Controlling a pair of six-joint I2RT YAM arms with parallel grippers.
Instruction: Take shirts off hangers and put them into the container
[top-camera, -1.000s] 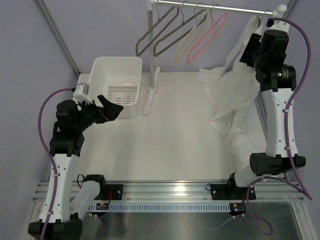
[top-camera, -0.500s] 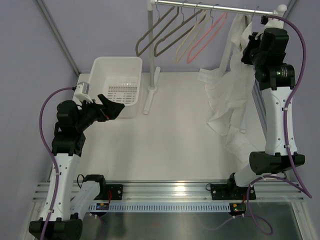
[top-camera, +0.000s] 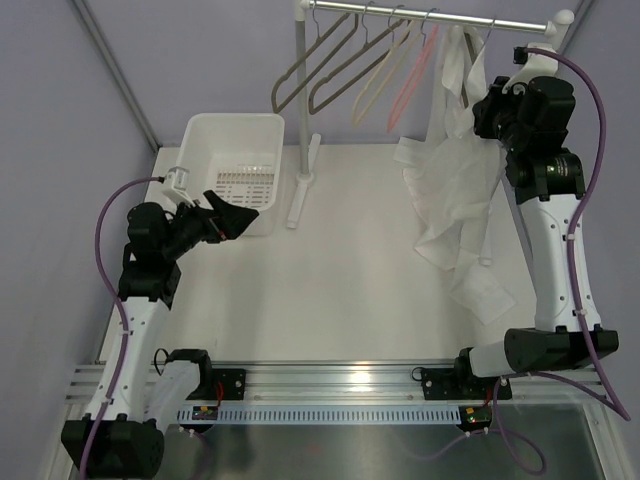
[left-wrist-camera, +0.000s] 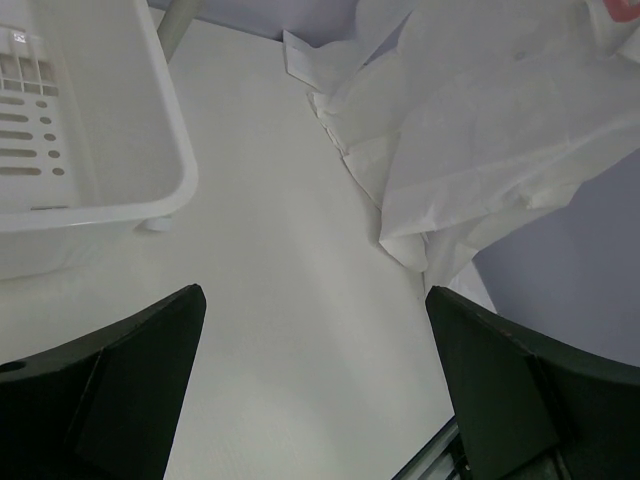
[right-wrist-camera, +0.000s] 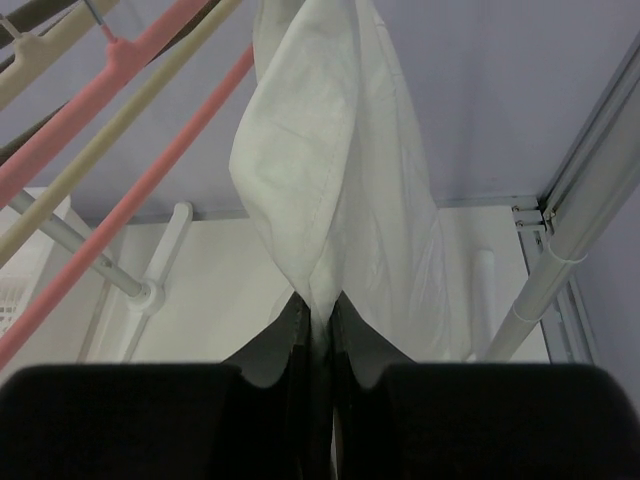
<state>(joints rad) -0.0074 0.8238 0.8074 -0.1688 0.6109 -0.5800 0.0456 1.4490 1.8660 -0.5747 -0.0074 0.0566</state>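
- The shirt (top-camera: 452, 180) hangs from the right end of the rail (top-camera: 400, 11), and its lower part is pooled on the worktop (top-camera: 340, 290). It is thin, limp and light, so it will likely stretch and drag rather than lift as one piece.
- The right claw (right-wrist-camera: 318, 312) is nearly closed, pinching a gathered fold of the shirt high up near the rail. A grip on bunched cloth there looks sound, though a single layer might slip.
- Its hanger is hidden in the cloth, so I cannot tell whether the shirt is free of it.
- The left claw (left-wrist-camera: 315, 350) is wide open and empty, just beside the tub (top-camera: 232, 118) and well apart from the shirt.
- Bare hangers (top-camera: 345, 77) hang just left of the shirt, the pink hanger (top-camera: 410, 75) nearest, and could snag. The stand's post (top-camera: 302, 100) is between the shirt and the tub.
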